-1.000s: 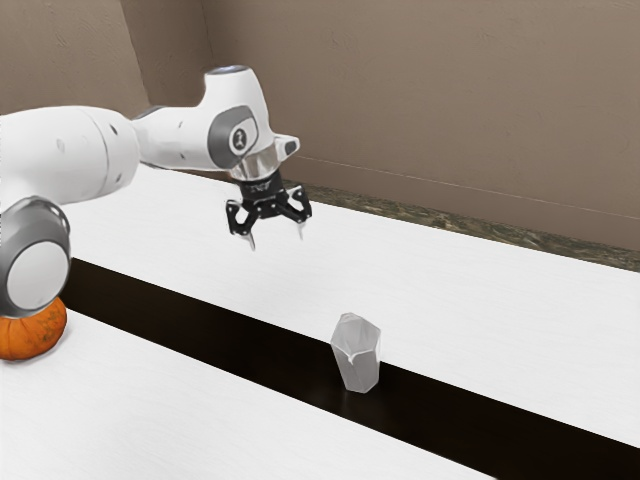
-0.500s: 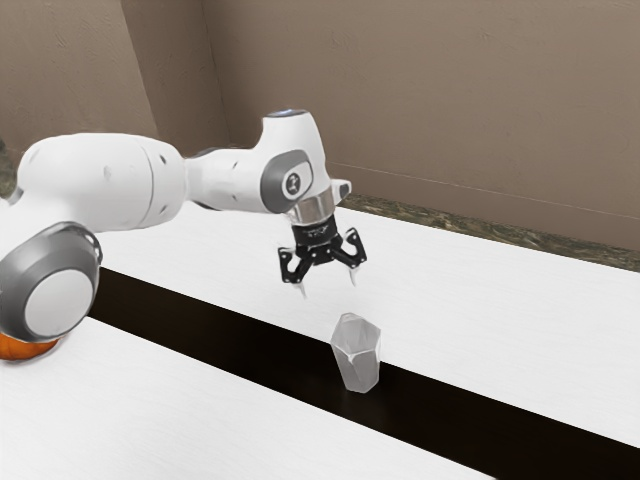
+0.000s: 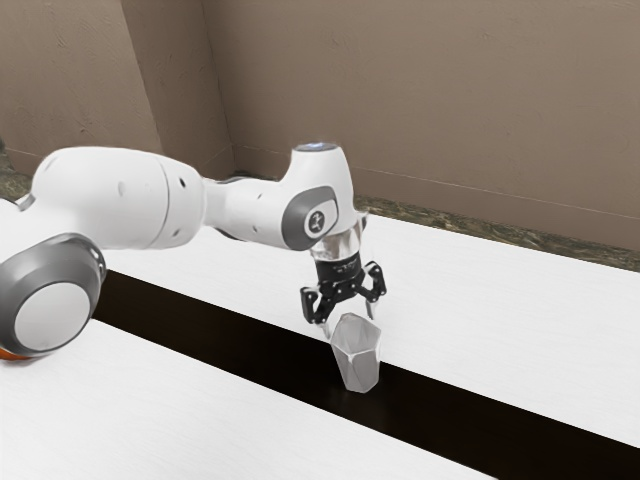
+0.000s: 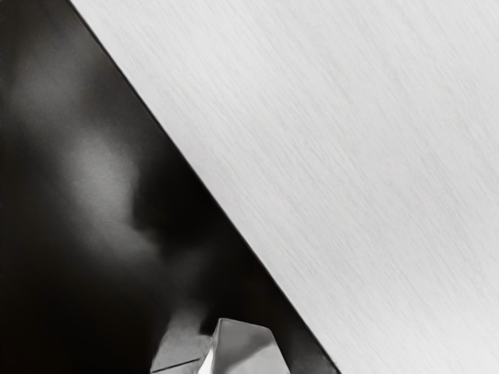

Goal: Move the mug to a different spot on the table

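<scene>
The mug [image 3: 356,354] is a pale grey, faceted, handle-less cup. It stands upright on the black stripe of the table, at the stripe's far edge. My black gripper [image 3: 346,314] hangs just above the mug's rim, slightly toward the exterior view's left. Its fingers are spread open and point down, with nothing between them. In the wrist view the mug's rim [image 4: 238,351] shows just under my hand, on the black stripe beside the white tabletop [image 4: 351,171].
The table has white surfaces [image 3: 500,290] on both sides of a black stripe [image 3: 200,330] that runs diagonally. A brown wall [image 3: 420,100] stands behind the table. A sliver of an orange object [image 3: 8,352] peeks out at the exterior view's left edge.
My arm has swung toward the exterior view's right and come down, from well above and left of the mug to just over its rim. The mug has not moved.
</scene>
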Action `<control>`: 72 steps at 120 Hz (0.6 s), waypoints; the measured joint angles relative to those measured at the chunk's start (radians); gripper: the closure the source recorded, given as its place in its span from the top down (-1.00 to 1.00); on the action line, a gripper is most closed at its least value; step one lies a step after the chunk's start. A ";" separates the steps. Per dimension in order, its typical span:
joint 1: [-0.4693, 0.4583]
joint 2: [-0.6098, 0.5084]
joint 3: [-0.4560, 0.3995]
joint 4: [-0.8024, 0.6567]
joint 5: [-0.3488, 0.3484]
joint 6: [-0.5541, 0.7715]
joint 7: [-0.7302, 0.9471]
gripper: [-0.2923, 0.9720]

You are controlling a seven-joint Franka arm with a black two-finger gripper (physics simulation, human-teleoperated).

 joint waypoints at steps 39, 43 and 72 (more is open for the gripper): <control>0.000 0.005 -0.011 -0.002 0.053 0.015 -0.025 0.35; 0.001 0.006 -0.013 0.000 0.054 0.016 -0.019 0.33; 0.002 0.010 -0.019 0.002 0.054 0.023 0.016 -0.08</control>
